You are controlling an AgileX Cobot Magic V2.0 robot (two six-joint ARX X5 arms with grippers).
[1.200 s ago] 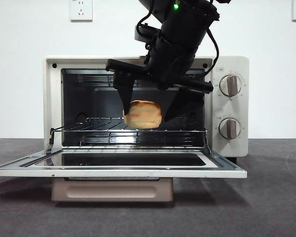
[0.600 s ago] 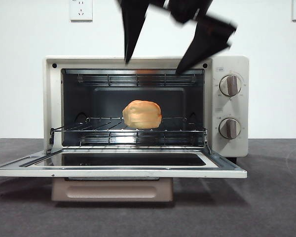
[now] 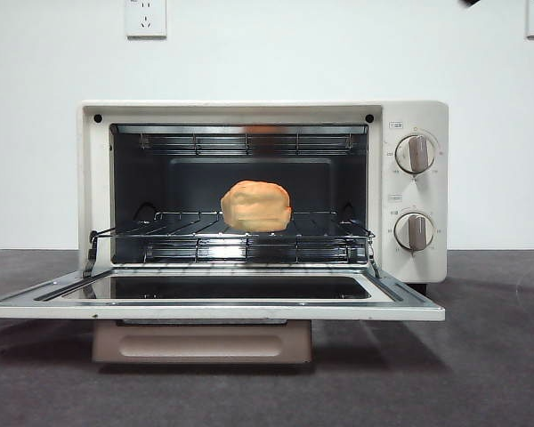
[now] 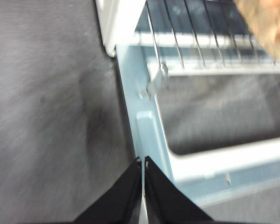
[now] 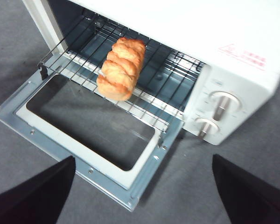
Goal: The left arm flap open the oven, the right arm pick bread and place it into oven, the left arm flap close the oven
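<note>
Right gripper [image 5: 142, 186] is spread wide — both jaws at the frame's lower corners, nothing between them; it hangs above and in front of the oven [image 5: 186, 42], touching nothing. Left gripper [image 4: 143, 161] has its jaws pressed together, tips meeting with no gap and nothing held; it sits just over the left edge of the door [image 4: 151, 126], near the front corner — contact can't be judged, that view is blurred.

Oven door [image 3: 214, 307] lies flat, fully down, beige handle [image 3: 202, 342] beneath its front edge. Bread [image 3: 256, 205] sits on the wire rack [image 3: 178, 238] inside the oven, about centred across the cavity; in the right wrist view the bread [image 5: 120, 69] lies lengthwise front to back, its near end at the rack's front rail. Two knobs [image 3: 415, 153] on the right-hand panel; wall sockets [image 3: 146, 17] behind; dark table [image 3: 481, 356] underneath.
</note>
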